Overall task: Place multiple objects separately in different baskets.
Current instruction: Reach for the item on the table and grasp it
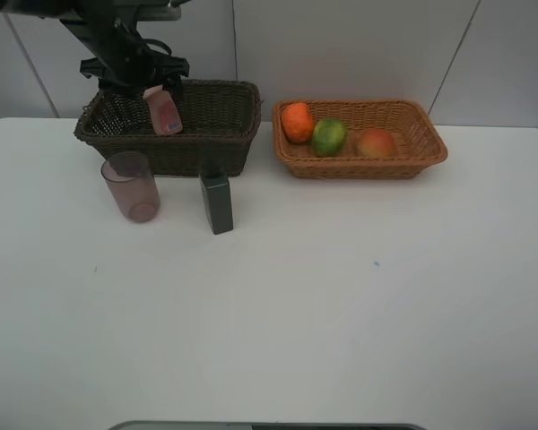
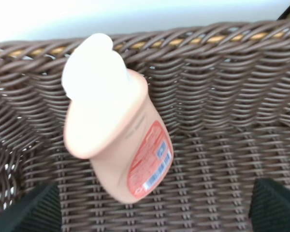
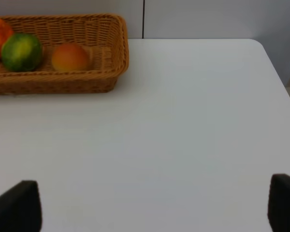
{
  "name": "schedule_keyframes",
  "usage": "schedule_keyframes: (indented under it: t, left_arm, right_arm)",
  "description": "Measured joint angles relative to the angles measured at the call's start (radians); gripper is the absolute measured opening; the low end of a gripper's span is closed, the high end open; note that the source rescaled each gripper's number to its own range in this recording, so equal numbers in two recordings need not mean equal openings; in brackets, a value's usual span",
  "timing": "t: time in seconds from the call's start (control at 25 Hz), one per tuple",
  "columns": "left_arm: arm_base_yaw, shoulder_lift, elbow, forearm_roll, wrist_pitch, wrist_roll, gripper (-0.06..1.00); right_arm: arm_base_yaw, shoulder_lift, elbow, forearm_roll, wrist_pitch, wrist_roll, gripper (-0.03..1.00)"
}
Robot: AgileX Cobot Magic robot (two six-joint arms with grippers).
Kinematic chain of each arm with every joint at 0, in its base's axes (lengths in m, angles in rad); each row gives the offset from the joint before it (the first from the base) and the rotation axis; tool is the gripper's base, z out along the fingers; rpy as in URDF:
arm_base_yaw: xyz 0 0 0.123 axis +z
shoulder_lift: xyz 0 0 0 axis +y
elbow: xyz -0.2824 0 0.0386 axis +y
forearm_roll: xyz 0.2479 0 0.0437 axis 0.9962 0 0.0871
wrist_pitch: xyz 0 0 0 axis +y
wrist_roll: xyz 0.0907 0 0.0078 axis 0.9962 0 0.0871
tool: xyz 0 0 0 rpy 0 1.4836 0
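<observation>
Mostly done: orange (image 1: pixel 297 122), green fruit (image 1: pixel 328 136), peach (image 1: pixel 376 142) sit in tan wicker basket (image 1: pixel 368 167); pink white-capped bottle (image 1: pixel 164 112) in dark-brown wicker basket (image 1: pixel 197 157) under wide-open left claw (image 2: pixel 154 212); mauve tumbler (image 1: pixel 131 186), dark green bottle (image 1: pixel 217 204) wait on table (image 1: pixel 341 296).

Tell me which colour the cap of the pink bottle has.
White. The cap shows best in the left wrist view.

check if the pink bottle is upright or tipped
Tipped: the pink bottle lies slanted in the dark basket, white cap uppermost, clear of the open left hand.
</observation>
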Motion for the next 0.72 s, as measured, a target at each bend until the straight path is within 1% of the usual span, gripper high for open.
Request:
schedule_keyframes:
  t: [0.16,0.28,0.44,0.6,0.72]
  left_arm:
    - [-0.018,-0.064,0.002,0.0,0.091,0.0,1.0]
    - [-0.035,-0.129,0.05,-0.014,0.131,0.002,1.0]
    - [-0.041,-0.24,0.192,-0.03,0.144,0.002,1.0]
    - [-0.035,-0.353,0.362,-0.015,0.14,-0.013,1.0]
    - [-0.019,-0.427,0.481,-0.007,0.115,-0.041,1.0]
  right_arm:
    - [0.0,0.0,0.0,0.0,0.0,0.0,0.96]
    - [0.0,0.0,0.0,0.0,0.0,0.0,0.96]
    - [0.0,0.0,0.0,0.001,0.0,0.0,0.96]
    - [0.0,0.0,0.0,0.001,0.0,0.0,0.96]
    - [0.0,0.0,0.0,0.001,0.0,0.0,0.96]
